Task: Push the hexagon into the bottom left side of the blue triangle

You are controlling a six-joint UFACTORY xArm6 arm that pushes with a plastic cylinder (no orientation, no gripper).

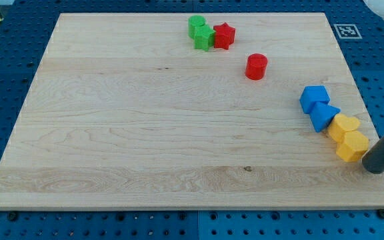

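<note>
A yellow hexagon (352, 146) lies near the board's right edge, touching a second yellow block (344, 125) just above it. That yellow block touches a blue triangle (323, 116), which sits below and against another blue block (313, 99). My tip (377, 167) is at the view's lower right, just right of and slightly below the hexagon, very close to it.
A red cylinder (256, 67) stands up and left of the blue blocks. Two green blocks (200, 32) and a red star (224, 35) cluster at the view's top. The wooden board (145, 133) ends just right of my tip.
</note>
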